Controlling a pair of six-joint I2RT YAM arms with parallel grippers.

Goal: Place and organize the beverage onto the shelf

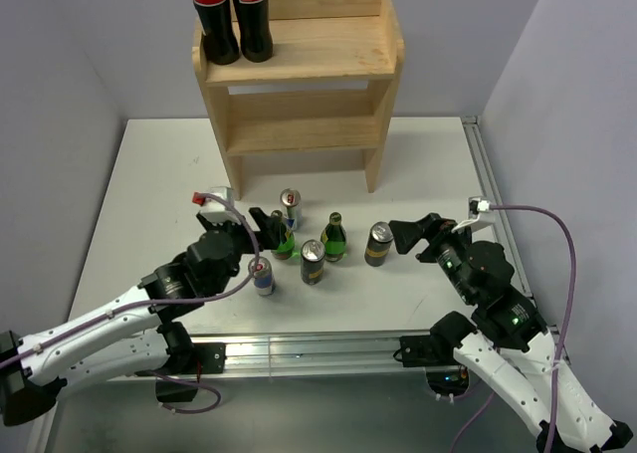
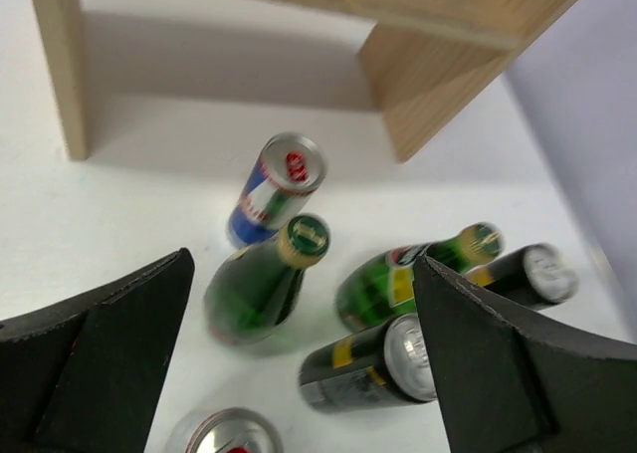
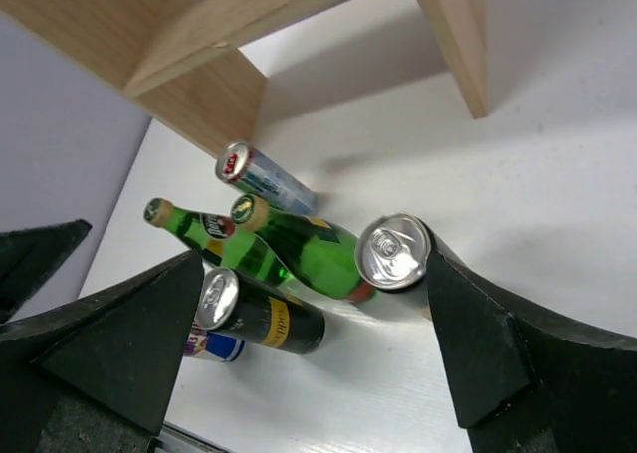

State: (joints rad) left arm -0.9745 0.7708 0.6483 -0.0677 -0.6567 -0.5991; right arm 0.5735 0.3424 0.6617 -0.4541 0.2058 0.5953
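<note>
Left claw (image 1: 271,229) and right claw (image 1: 410,232) gaping empty, only overhead view showing two dark cola bottles (image 1: 214,25) standing on light wooden two-tier shelf (image 1: 328,50)

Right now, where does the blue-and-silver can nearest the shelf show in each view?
Top external: blue-and-silver can centre, just before the shelf.
Left wrist: the can upper centre, behind a green bottle.
Right wrist: the can upper left of centre.
Shared landmark: the shelf's wooden legs behind it.
</note>
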